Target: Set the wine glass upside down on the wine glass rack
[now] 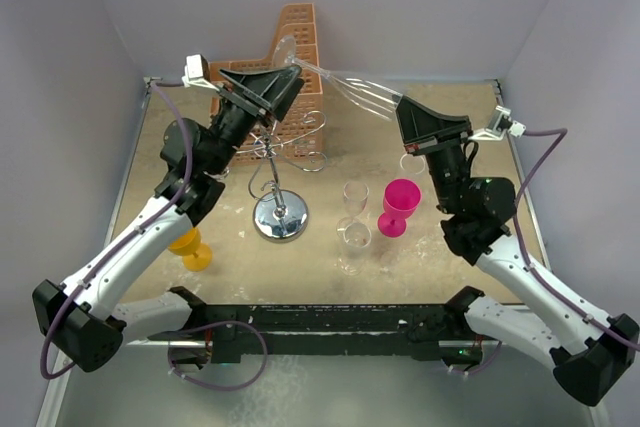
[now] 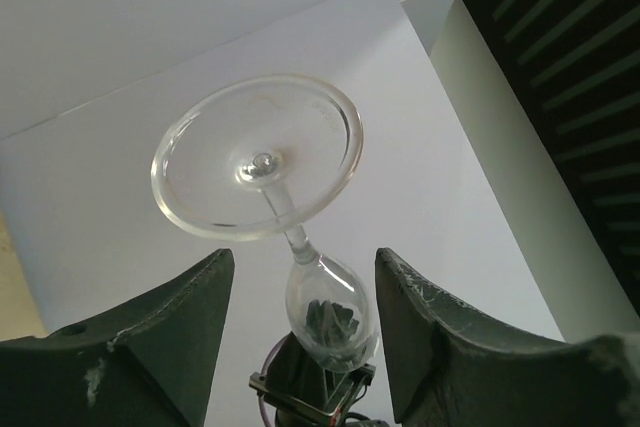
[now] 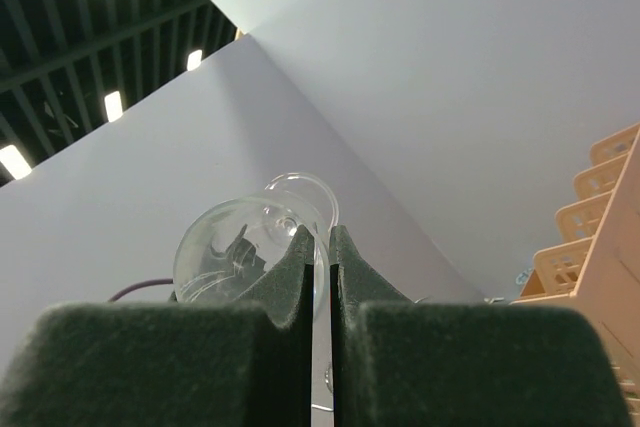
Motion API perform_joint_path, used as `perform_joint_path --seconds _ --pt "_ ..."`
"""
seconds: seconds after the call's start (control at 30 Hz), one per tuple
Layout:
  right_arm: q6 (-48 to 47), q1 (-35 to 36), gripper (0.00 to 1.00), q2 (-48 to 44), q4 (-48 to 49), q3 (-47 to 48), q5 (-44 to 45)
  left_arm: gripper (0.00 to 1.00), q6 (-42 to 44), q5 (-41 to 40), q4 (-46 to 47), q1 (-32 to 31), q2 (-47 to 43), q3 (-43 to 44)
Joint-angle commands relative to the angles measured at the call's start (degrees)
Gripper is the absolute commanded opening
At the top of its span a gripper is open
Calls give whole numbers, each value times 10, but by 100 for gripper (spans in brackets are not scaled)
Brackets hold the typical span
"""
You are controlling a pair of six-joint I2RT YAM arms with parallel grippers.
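Note:
A clear wine glass [image 1: 350,89] hangs nearly level in the air over the back of the table. My right gripper [image 1: 403,112] is shut on the rim of its bowl [image 3: 235,247], and the right wrist view shows the gripper [image 3: 320,247] pinching the thin glass wall. The glass's round foot [image 2: 258,157] points at my left gripper [image 1: 288,82]. That gripper [image 2: 305,267] is open, its fingers either side of the stem without touching it. The wine glass rack [image 1: 281,215], a silver wire stand with scroll arms on a round chrome base, stands below the left gripper.
An orange perforated basket [image 1: 297,42] stands at the back behind the rack. A pink goblet [image 1: 398,205] and two clear glasses [image 1: 353,219] stand mid-table to the right of the rack. A yellow goblet [image 1: 191,249] stands by the left arm.

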Motion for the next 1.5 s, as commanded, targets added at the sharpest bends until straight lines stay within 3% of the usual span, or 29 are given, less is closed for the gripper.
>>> perform_joint_path --seconds 0.0,0.17,0.3,0.63,0.97,1.37,1.47 --pt "24 2 0 0 62 29 -19 54 -10 -70 41 -14 -4 1" --pt "40 3 0 15 70 31 -43 46 -12 -86 78 -30 16 7" --pt "48 3 0 35 82 46 -72 42 9 -117 54 -38 16 18" --pt "74 3 0 71 108 52 -112 27 22 -117 84 -52 16 7" --pt "109 3 0 81 111 48 -73 34 33 -140 125 -57 -4 -28" --pt "66 2 0 96 75 84 -109 5 59 -162 162 -62 6 -23" --pt "71 3 0 99 94 71 -119 3 58 -164 166 -64 10 -25"
